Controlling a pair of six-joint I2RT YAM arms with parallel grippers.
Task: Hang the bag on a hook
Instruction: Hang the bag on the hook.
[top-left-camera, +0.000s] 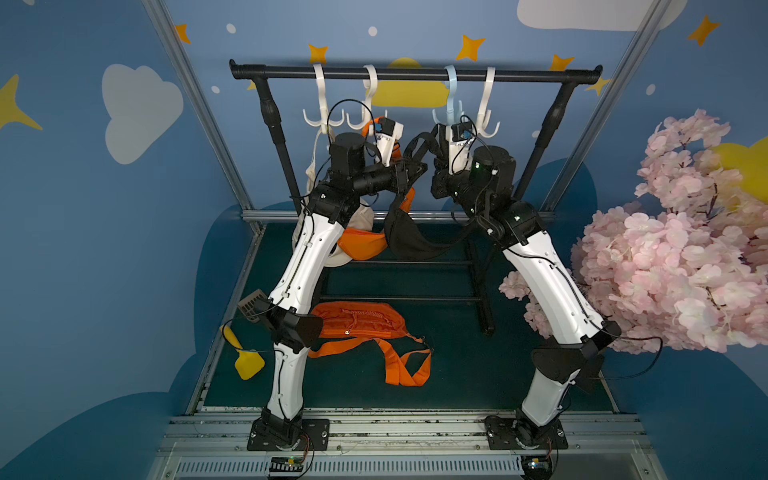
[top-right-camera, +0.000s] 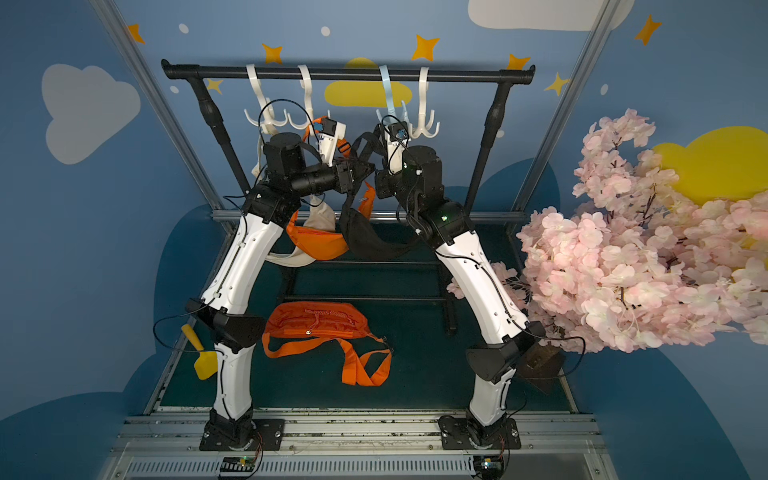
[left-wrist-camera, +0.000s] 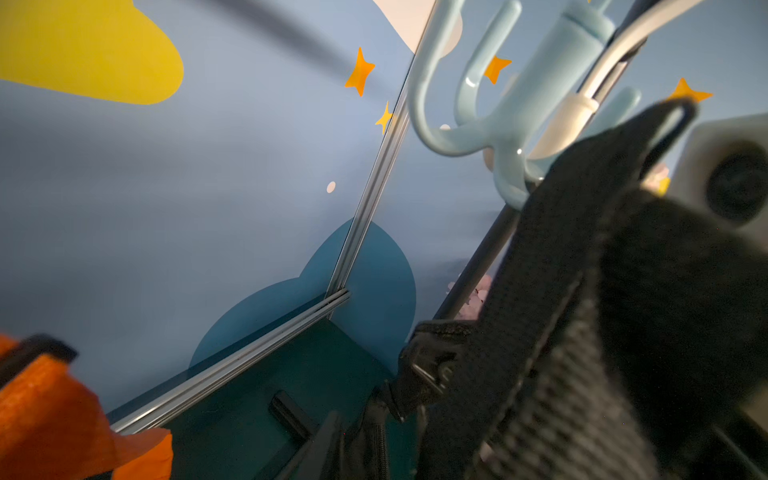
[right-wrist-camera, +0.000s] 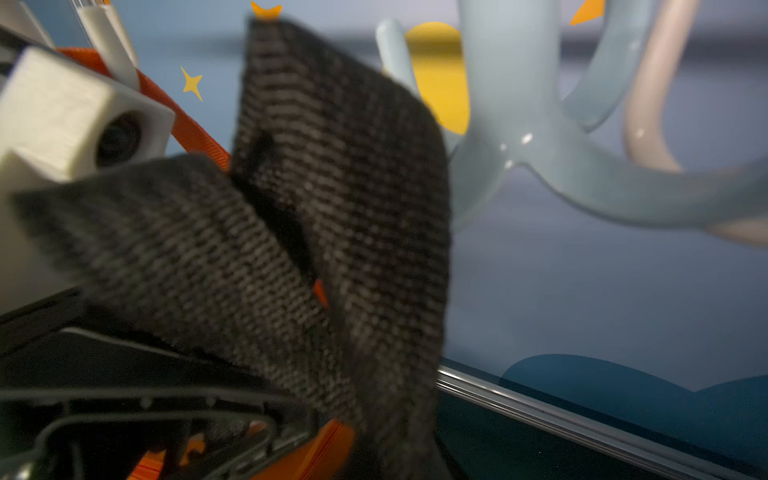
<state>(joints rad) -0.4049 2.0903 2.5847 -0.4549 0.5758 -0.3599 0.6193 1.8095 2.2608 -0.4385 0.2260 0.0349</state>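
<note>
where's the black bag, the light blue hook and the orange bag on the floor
black bag (top-left-camera: 409, 243): in a top view, on its hanging pouch
light blue hook (left-wrist-camera: 573, 45): left wrist view, on its thick stem
orange bag on the floor (top-left-camera: 357, 320): in a top view, on its pouch

A black fabric waist bag (top-right-camera: 370, 243) hangs between the two arms, its black strap (top-right-camera: 362, 139) running up beside the pale-blue plastic pronged hook (top-right-camera: 387, 93) on the black metal rail (top-right-camera: 349, 75). An orange fabric waist bag (top-right-camera: 318, 322) lies on the dark floor (top-right-camera: 415, 353).
</note>
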